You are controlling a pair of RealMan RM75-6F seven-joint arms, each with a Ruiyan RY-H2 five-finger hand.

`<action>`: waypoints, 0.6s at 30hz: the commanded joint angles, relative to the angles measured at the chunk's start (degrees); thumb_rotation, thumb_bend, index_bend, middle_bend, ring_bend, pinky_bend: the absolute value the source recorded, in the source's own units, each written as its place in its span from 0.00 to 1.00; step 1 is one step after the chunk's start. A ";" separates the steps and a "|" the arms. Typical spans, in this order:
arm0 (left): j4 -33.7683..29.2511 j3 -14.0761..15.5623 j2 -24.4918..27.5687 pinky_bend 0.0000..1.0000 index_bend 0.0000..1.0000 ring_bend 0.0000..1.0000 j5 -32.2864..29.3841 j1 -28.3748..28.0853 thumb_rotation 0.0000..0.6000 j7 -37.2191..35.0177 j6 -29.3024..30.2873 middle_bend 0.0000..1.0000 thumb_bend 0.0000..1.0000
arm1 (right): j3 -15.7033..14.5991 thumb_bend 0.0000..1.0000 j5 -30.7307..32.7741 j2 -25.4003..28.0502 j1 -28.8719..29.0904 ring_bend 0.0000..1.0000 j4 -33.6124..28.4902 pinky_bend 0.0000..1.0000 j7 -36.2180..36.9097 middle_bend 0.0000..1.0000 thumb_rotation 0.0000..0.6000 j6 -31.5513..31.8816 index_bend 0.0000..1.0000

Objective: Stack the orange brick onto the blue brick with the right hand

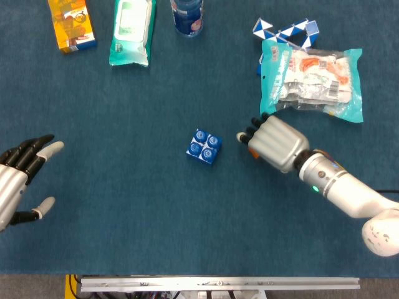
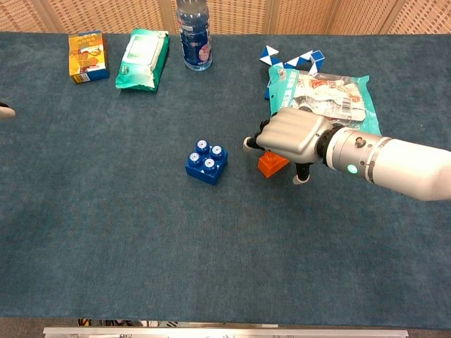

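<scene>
— Where is the orange brick (image 2: 271,164)?
— Right of the blue brick (image 2: 206,162), under the right hand (image 2: 294,134), whose fingers curl over it.
— And the left hand (image 1: 17,177)?
— Far left of the blue brick, fingers spread, holding nothing.

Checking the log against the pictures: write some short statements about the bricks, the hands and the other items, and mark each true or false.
1. The orange brick sits on top of the blue brick. False: it is apart from it, under the right hand.
2. The left hand holds nothing, fingers apart. True.
3. The blue brick shows its studs facing up. True.
4. The bottle lies beside the blue brick. False: it stands at the far edge, next to the wipes pack.
5. The right hand is over the orange brick. True.
</scene>
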 commanded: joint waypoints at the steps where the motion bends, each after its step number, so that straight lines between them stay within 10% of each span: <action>1: -0.04 0.01 0.05 0.22 0.11 0.11 0.07 0.00 1.00 -0.04 0.03 0.09 0.27 | 0.26 0.07 -0.14 -0.41 -0.71 0.21 1.08 0.27 -0.31 0.33 1.00 1.55 0.26; 18: -0.15 0.17 0.71 0.22 0.11 0.11 0.19 -0.03 1.00 -0.49 -0.09 0.09 0.27 | 1.20 0.12 -2.09 -4.89 -2.00 0.23 6.16 0.29 0.40 0.36 1.00 1.92 0.38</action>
